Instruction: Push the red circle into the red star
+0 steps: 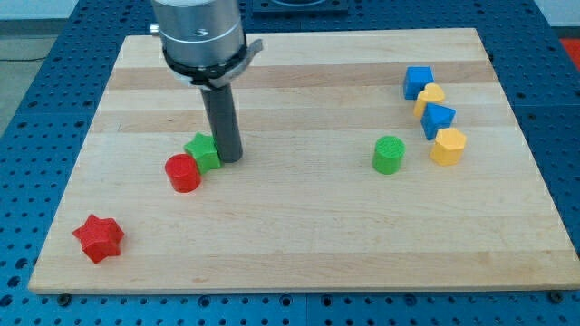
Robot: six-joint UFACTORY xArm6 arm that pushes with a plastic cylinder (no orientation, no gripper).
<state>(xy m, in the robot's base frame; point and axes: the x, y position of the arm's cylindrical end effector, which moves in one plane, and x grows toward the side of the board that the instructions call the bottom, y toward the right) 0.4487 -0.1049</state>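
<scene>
The red circle lies on the wooden board at the view's left of centre. The red star lies near the board's bottom left corner, down and to the left of the circle, with a clear gap between them. My tip rests on the board just right of a green star-like block, which touches the red circle's upper right side. The tip touches or nearly touches the green block and stands apart from the red circle.
A green cylinder sits right of centre. At the upper right stand a blue block, a yellow block, a second blue block and a yellow hexagon, in a close column. The wooden board lies on a blue perforated table.
</scene>
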